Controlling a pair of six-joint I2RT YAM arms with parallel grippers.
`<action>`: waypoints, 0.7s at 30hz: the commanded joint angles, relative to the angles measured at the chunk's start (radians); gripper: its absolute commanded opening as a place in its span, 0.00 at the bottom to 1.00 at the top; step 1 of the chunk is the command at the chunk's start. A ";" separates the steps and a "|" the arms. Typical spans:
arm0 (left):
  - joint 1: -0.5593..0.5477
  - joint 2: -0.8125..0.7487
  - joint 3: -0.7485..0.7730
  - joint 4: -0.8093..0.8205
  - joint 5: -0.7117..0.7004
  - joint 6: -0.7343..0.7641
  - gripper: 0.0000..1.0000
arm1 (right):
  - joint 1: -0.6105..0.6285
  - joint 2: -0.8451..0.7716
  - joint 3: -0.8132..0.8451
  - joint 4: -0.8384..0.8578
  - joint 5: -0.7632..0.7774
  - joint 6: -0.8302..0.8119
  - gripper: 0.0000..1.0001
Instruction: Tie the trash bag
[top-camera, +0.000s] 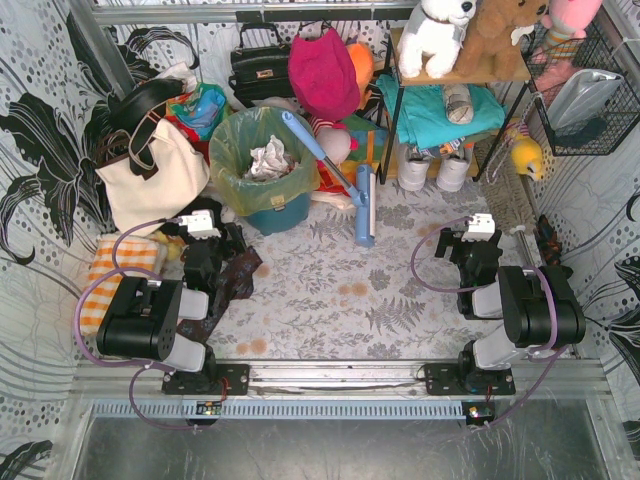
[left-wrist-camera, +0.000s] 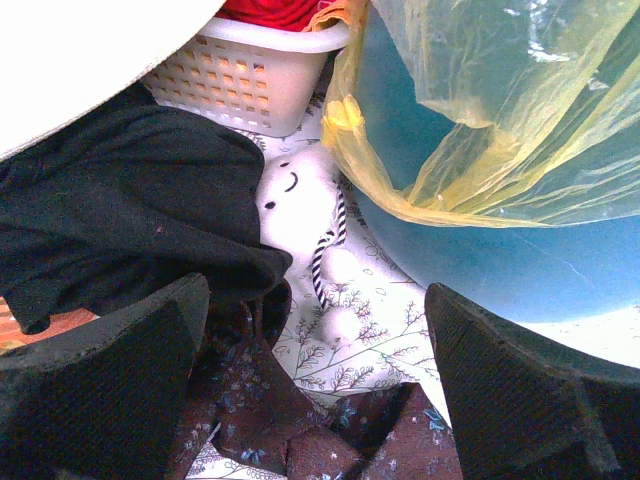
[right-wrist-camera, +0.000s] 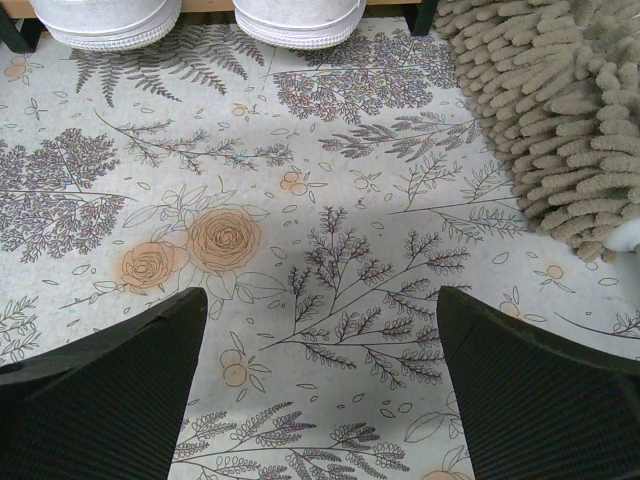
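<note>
The trash bag (top-camera: 250, 135), thin yellow-green plastic, lines a round teal bin (top-camera: 278, 215) at the back left, its mouth open and folded over the rim. Crumpled white paper (top-camera: 268, 158) lies inside. My left gripper (top-camera: 222, 240) sits low, just left and in front of the bin, open. In the left wrist view the trash bag (left-wrist-camera: 500, 110) hangs over the bin wall (left-wrist-camera: 500, 265) at upper right, apart from the open left gripper (left-wrist-camera: 315, 292). My right gripper (top-camera: 470, 240) is open at the right, over the flowered floor cloth, and in its wrist view the right gripper (right-wrist-camera: 320, 295) holds nothing.
A cream tote bag (top-camera: 150, 175) stands left of the bin. A blue long-handled wiper (top-camera: 340, 180) leans on it. Black cloth (left-wrist-camera: 130, 200), a white basket (left-wrist-camera: 240, 80), a white plush (left-wrist-camera: 300, 200) and dark patterned fabric (left-wrist-camera: 260, 420) crowd the left gripper. White shoes (right-wrist-camera: 290, 20), a shaggy rug (right-wrist-camera: 560, 110).
</note>
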 joint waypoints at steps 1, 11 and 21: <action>0.003 0.006 0.020 0.041 0.006 0.005 0.98 | 0.009 0.001 0.015 0.042 -0.012 -0.008 0.97; 0.002 0.003 0.014 0.049 -0.002 0.012 0.98 | 0.009 -0.007 0.013 0.041 0.013 -0.010 0.97; -0.038 -0.035 -0.002 0.050 -0.032 0.046 0.98 | 0.009 -0.069 0.037 -0.054 0.007 -0.010 0.97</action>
